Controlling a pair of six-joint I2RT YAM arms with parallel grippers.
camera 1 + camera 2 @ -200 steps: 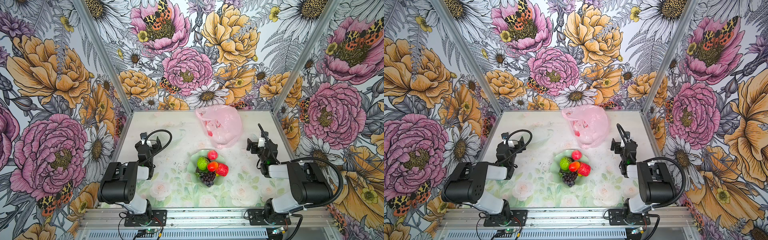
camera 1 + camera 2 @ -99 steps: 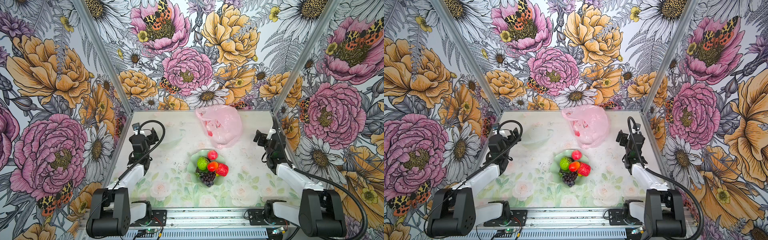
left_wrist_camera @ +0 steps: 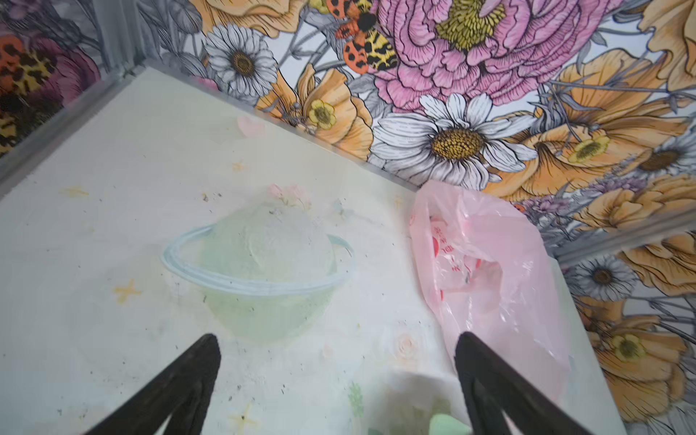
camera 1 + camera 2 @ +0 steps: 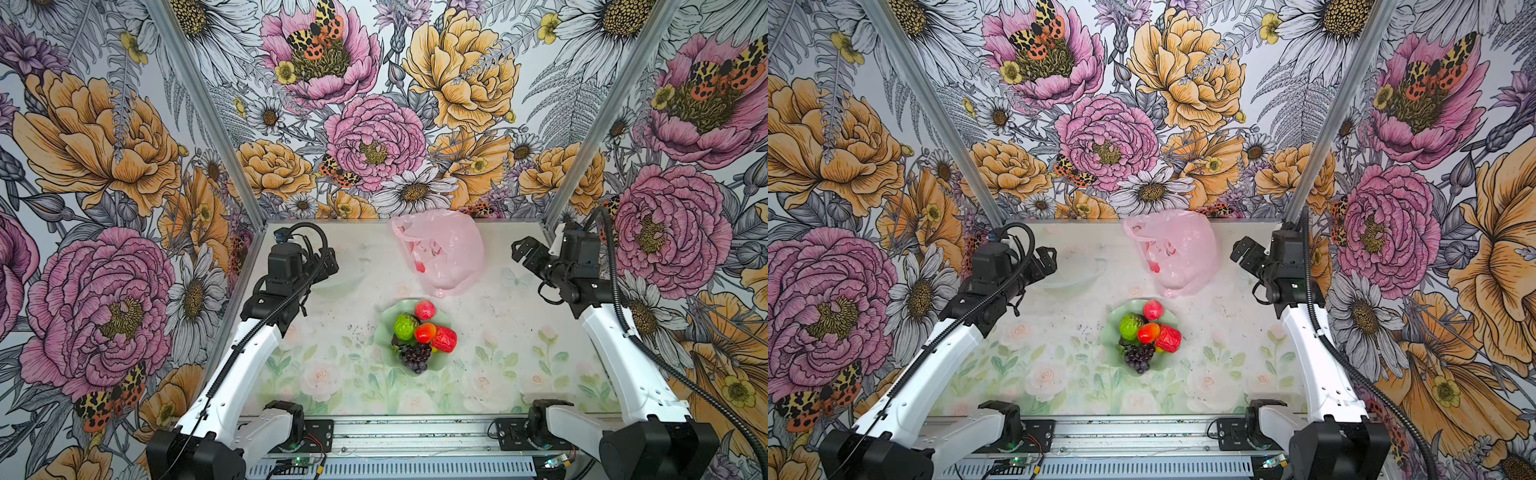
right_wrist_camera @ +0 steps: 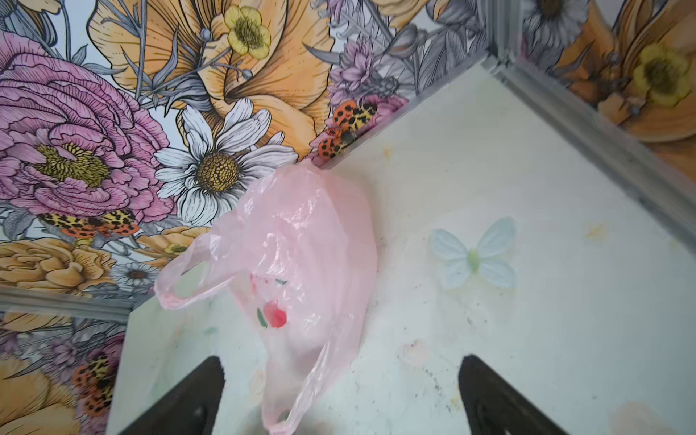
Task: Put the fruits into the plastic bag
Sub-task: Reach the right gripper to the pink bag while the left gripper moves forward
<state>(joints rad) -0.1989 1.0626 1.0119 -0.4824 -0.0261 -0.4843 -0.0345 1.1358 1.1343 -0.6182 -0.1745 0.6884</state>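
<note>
The fruits lie heaped on a pale green scalloped dish in the middle of the table: a pink-red ball, a bumpy green one, an orange-red one, a glossy red one and a dark grape bunch. Behind the dish, by the back wall, the plastic bag lies crumpled, handle loops to the left. My left gripper hangs open left of the bag. My right gripper hangs open on its right, one bag handle between its fingers' line of sight.
Flowered walls close the table at the back and both sides. A flat ringed-planet picture and a pale butterfly picture are printed on the table surface. Both arm bases sit on the front rail.
Both arms have unfolded from their low pose near the front and carried their grippers up and toward the back, either side of the bag. Fruits and bag have not moved.
</note>
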